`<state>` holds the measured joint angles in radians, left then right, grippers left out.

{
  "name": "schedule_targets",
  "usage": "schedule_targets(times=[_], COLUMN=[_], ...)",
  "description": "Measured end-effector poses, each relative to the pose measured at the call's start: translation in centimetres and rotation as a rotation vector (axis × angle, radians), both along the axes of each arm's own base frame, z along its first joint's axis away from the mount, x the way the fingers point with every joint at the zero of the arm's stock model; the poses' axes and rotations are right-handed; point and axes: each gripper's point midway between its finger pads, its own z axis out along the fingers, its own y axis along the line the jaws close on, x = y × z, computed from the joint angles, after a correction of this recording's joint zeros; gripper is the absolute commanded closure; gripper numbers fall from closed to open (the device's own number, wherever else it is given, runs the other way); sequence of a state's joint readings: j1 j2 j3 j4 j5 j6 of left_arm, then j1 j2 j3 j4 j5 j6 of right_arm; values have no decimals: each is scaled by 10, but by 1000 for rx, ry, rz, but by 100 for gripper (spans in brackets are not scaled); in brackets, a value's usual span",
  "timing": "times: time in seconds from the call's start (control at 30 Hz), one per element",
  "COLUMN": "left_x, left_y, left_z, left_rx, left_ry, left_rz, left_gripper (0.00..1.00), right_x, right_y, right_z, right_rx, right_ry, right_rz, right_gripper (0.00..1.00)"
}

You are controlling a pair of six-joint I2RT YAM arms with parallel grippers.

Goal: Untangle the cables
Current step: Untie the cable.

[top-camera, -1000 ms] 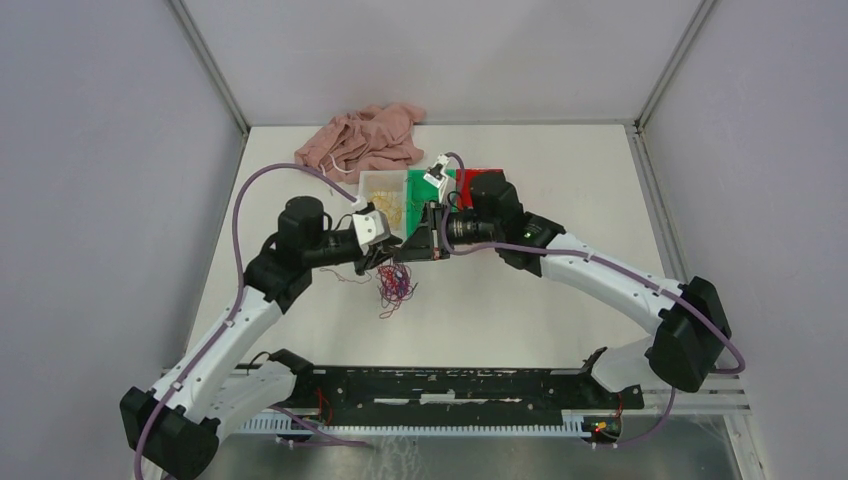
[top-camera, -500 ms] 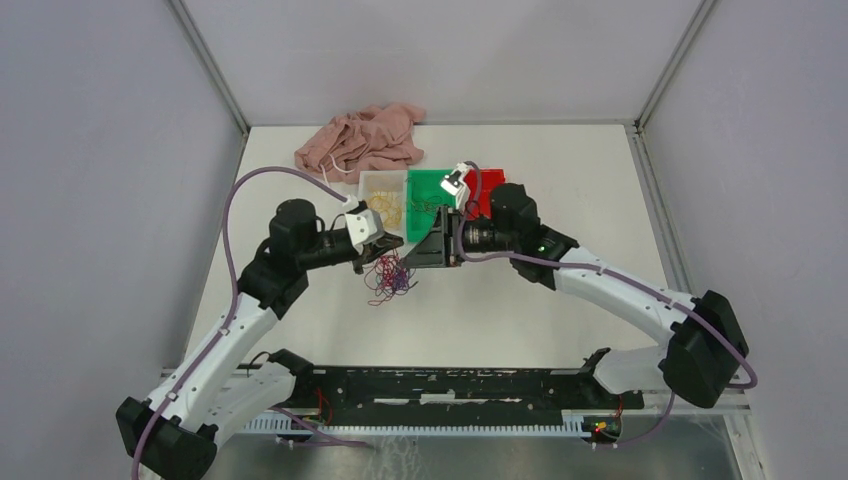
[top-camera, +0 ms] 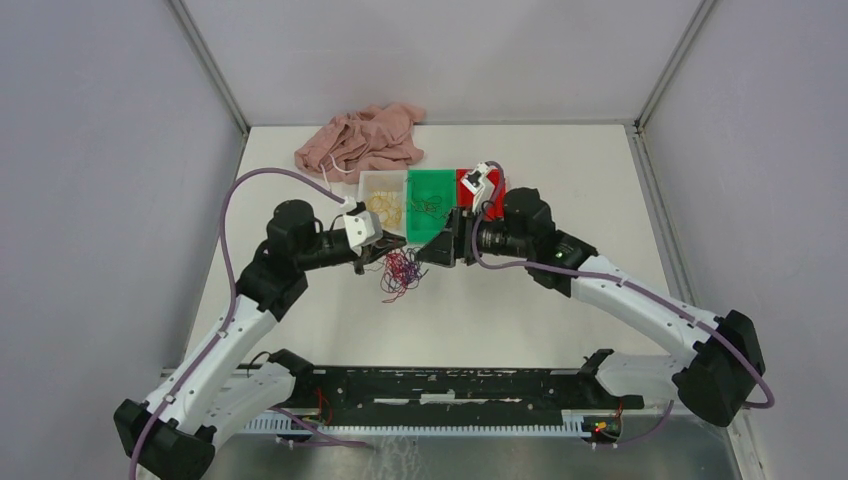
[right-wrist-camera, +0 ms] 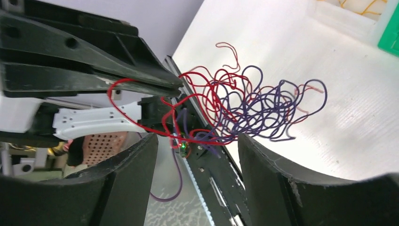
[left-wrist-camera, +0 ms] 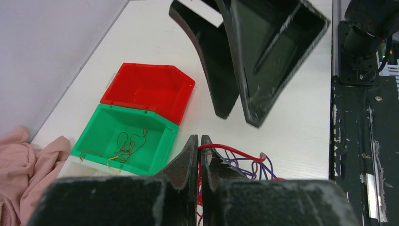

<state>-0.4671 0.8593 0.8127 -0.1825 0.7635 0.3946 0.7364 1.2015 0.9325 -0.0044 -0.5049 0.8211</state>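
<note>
Your left claw (left-wrist-camera: 199, 147), barely open a second ago, now pinches a red strand of the cables (right-wrist-camera: 244, 106). The red-and-purple tangle hangs from its tip toward the desk (top-camera: 520, 310). Just right of it, your right claw (right-wrist-camera: 196, 141), shut a second ago, stands spread wide with the tangle in front of its fingers. The bundle appears handed over, leaving that claw free to draw out one strand.

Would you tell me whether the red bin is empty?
Empty: the left wrist view shows the red bin with a bare floor; the green bin holds strands.
</note>
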Motion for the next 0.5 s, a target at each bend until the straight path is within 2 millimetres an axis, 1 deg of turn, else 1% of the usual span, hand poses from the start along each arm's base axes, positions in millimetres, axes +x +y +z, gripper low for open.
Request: schedule_targets(times=[0.13, 0.23, 0.4, 0.5], left_x=[-1, -1, -3, -3], left_y=[-3, -5, -8, -10], left_z=[7, 11, 12, 16], left_rx=[-16, -23, -24, -28], left_ry=[-16, -29, -29, -33], left_rz=[-11, -15, -26, -31], left_gripper=[97, 97, 97, 97], right_x=[-5, -4, 1, 5], right_y=[15, 23, 35, 43], right_z=[-15, -20, -28, -35], right_rx=[-50, -72, -95, -108], right_ry=[-35, -58, -88, -99], right_rz=[16, 13, -8, -29], right_gripper=[28, 26, 24, 24])
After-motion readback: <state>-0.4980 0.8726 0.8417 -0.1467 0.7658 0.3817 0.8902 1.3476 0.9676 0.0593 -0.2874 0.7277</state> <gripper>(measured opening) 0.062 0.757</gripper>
